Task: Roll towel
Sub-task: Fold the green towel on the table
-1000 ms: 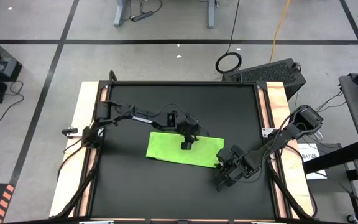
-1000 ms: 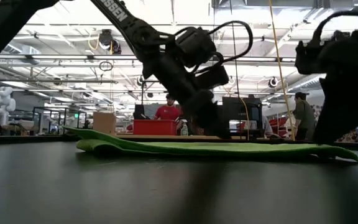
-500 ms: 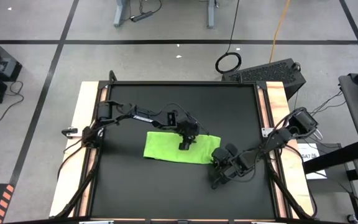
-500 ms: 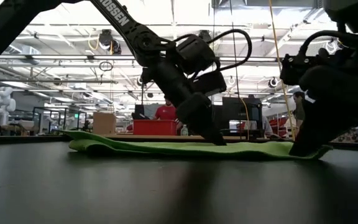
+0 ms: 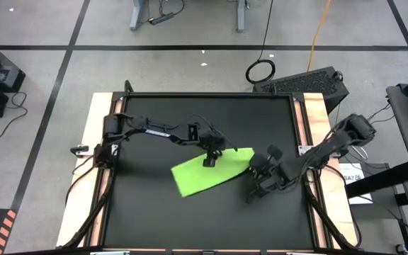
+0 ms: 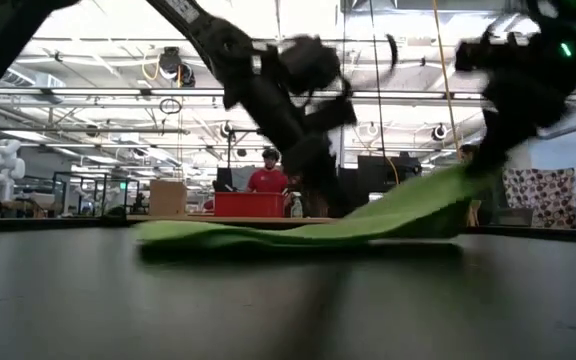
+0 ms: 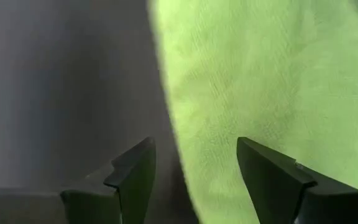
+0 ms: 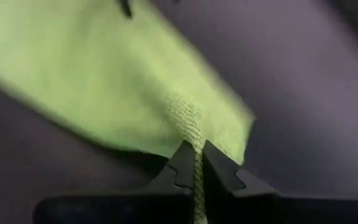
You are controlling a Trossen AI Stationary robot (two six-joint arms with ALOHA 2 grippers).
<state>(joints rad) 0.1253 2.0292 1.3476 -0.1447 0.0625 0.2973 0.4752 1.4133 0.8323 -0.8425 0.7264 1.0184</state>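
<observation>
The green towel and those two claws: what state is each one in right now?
towel: unrolled, one end lifted off the table, the rest lying flat.
right gripper: shut on the towel's edge, raising it.
left gripper: open, fingers straddling the towel's edge near its middle.

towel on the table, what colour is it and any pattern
Bright lime green towel, plain with no pattern; clearest in the left wrist view.

Motion blur smears both arms in the low view. In the left wrist view the towel [image 7: 266, 81] runs off frame at 12 and 3 o'clock. The right gripper [image 8: 194, 163] holds the pinched towel edge
</observation>
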